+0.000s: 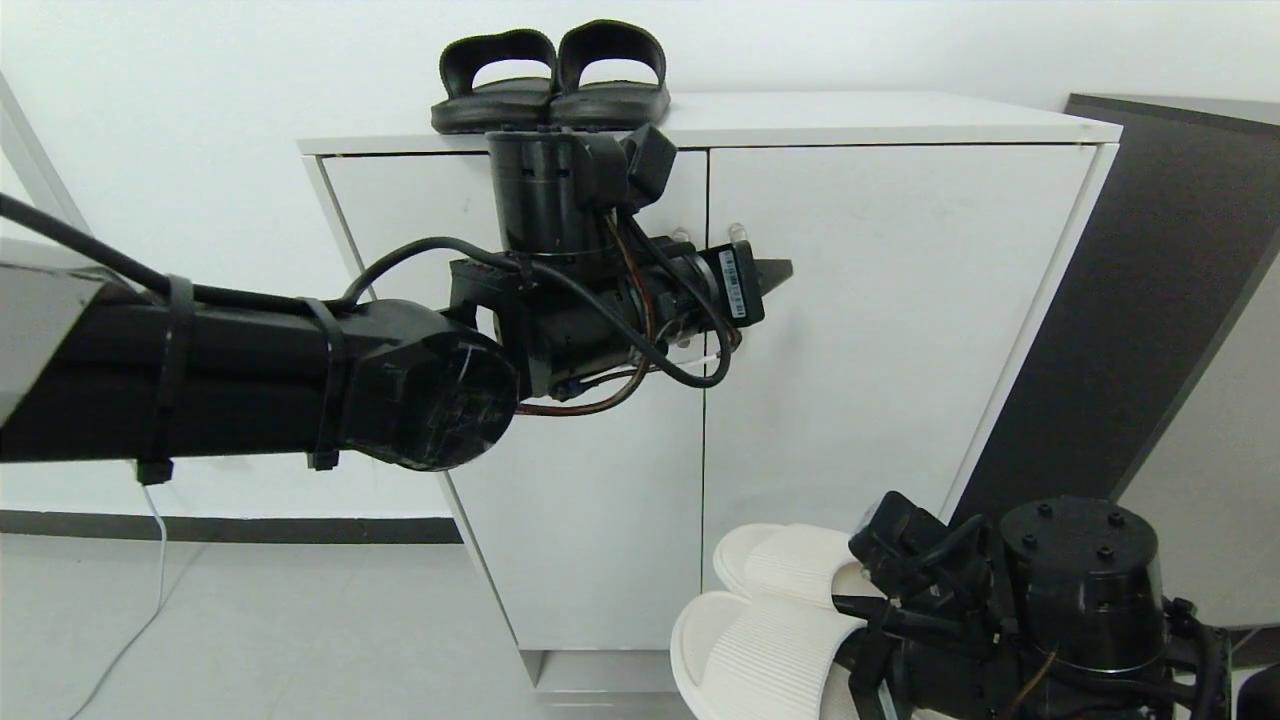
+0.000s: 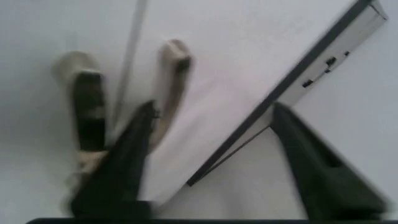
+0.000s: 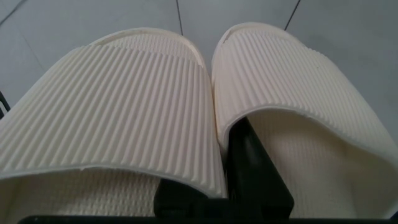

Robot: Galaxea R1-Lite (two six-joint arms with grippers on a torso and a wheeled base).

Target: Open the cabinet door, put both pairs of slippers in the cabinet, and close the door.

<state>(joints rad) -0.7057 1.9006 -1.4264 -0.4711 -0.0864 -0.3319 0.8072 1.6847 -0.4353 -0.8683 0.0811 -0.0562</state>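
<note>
The door handles (image 1: 738, 231) flanking the seam of the cabinet (image 1: 900, 330) lie just ahead of the empty, spread-jawed left gripper (image 1: 772, 272), while the right gripper (image 1: 866, 612) clamps the white slippers (image 1: 770, 640).

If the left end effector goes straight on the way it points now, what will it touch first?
Most likely the white front of the right cabinet door, just beside its small handle. The left end effector is open and seems close to it, but depth is unclear.
</note>
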